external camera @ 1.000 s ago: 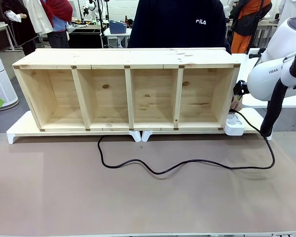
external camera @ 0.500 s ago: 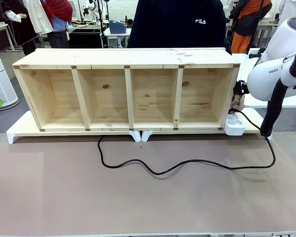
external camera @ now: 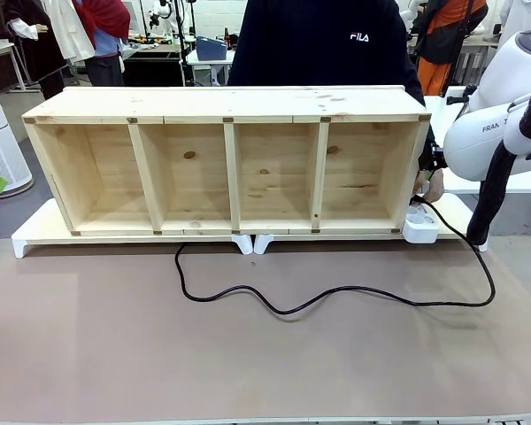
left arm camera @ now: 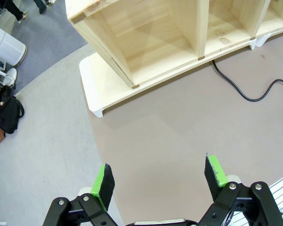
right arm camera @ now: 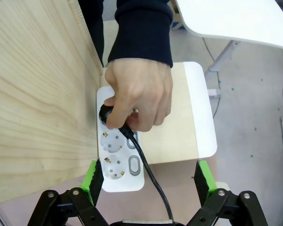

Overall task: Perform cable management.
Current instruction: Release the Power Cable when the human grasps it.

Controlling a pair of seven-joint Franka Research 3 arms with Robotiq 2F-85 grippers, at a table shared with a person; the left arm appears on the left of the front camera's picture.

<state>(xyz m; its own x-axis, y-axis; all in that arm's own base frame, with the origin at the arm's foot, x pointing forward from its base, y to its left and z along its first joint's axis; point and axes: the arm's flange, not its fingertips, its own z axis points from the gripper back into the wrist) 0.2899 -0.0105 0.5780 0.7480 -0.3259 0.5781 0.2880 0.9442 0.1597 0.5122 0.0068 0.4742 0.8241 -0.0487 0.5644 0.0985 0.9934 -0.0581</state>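
At the bench's right edge: person's hand (right arm camera: 139, 96) grips the cable (external camera: 336, 292) plug at the socket block (right arm camera: 119, 160).
You've nothing tidied yet; cable sprawls loose, left gripper (left arm camera: 160, 176) and right gripper (right arm camera: 146, 176) wide, empty.

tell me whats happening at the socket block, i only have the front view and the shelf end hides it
Observer: The person's hand grips the cable's plug at the top of the white socket block.
Operator: other sockets free?
Observer: Two below the plug are empty, beside a grey switch.
Operator: right gripper?
Observer: The right gripper is open, hovering above the block, touching nothing.
Operator: left?
Observer: The left gripper is open over the brown mat, near the shelf's left end.
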